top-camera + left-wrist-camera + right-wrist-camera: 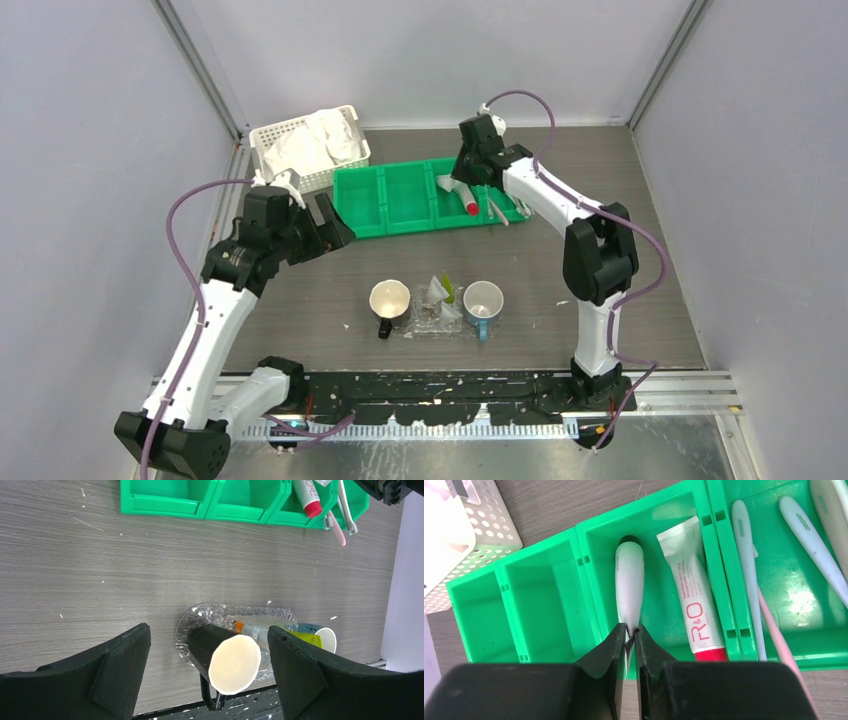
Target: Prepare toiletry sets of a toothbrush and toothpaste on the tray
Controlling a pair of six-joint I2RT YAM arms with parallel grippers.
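My right gripper [630, 628] is shut on the flat end of a white toothpaste tube [630, 575] that it holds up over a compartment of the green bin [549, 580], next to a white tube with a red cap [691, 600]. Several toothbrushes, one of them pink [776, 630], lie in the bin's end compartment. In the top view this gripper [462, 182] is over the bin [405, 195]. The clear tray [420, 325] sits near the front between two mugs and holds a yellow-green tube [306, 638] and a tube with an orange cap [250, 628]. My left gripper [210, 675] is open and empty, high above the table, to the left of the tray [192, 622].
A black mug with a cream inside [389, 300] stands at the tray's left end and a blue-and-white mug [483, 300] at its right. A white lattice basket [305, 145] with white cloth stands behind the bin's left end. Grey walls close in the table.
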